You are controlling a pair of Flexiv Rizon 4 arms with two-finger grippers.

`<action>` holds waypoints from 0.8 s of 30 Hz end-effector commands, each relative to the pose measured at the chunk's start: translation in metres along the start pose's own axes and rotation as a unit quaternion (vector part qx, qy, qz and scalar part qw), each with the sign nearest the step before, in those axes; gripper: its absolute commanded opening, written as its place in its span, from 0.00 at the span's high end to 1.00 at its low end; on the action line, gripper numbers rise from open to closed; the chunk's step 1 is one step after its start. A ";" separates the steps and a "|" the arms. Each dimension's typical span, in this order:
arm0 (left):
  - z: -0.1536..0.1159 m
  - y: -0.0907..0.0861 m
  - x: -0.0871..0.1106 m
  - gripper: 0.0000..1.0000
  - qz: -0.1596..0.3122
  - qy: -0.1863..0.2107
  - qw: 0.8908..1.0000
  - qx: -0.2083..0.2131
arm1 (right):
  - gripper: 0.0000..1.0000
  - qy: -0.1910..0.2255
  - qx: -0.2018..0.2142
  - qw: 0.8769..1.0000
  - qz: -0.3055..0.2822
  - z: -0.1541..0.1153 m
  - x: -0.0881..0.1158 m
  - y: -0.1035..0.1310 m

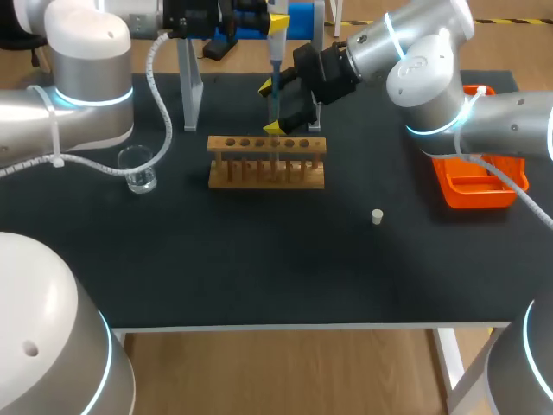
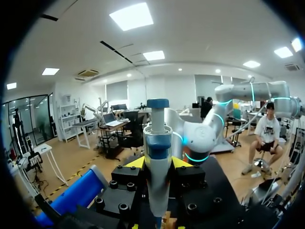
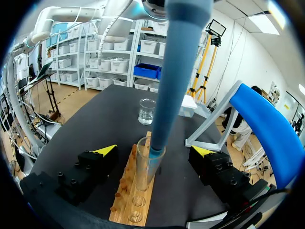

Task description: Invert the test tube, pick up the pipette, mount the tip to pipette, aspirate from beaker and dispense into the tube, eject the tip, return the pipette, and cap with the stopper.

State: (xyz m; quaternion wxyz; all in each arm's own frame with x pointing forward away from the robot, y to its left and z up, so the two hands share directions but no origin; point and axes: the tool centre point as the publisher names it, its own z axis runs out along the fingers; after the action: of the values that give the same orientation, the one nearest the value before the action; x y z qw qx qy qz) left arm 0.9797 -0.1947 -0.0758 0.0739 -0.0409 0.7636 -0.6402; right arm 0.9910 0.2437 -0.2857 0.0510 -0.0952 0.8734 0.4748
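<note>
1. My left fingers (image 2: 136,163) are clamping the pipette (image 2: 157,143) from both sides, holding it upright with its plunger end pointing away from the table (image 1: 259,277).
2. My right fingers (image 3: 106,150) are standing wide apart on either side of the test tube (image 3: 144,169), touching neither the tube nor the pipette.
3. The pipette's lower end is reaching down into the mouth of the test tube, which is standing upright in the wooden rack (image 1: 266,162).
4. The rack is sitting near the middle of the table's far edge.
5. The beaker (image 1: 138,169) is standing beside the rack, toward the left edge.
6. The stopper (image 1: 377,216) is resting on the bare table, toward the front-right of the rack and well apart from it.
7. An orange tray (image 1: 475,188) is lying at the right edge.
</note>
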 end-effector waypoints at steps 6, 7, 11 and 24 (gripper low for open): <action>-0.001 0.001 0.002 1.00 0.000 -0.002 1.000 0.000 | 0.00 0.001 0.001 1.000 0.000 -0.001 0.000 0.000; -0.001 0.002 0.002 1.00 0.000 -0.002 1.000 0.001 | 0.00 0.001 0.001 1.000 0.000 -0.001 0.000 0.000; -0.001 0.003 0.002 1.00 -0.002 -0.003 1.000 0.001 | 0.00 0.001 0.001 1.000 0.000 -0.001 0.000 0.000; 0.000 0.005 0.002 1.00 -0.002 -0.002 1.000 0.002 | 0.00 0.001 0.001 1.000 0.000 -0.001 0.000 0.000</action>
State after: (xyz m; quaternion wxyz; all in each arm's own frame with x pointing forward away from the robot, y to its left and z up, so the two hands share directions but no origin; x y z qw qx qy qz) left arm 0.9779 -0.1933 -0.0801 0.0725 -0.0437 0.7641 -0.6396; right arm 0.9910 0.2437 -0.2857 0.0510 -0.0952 0.8734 0.4748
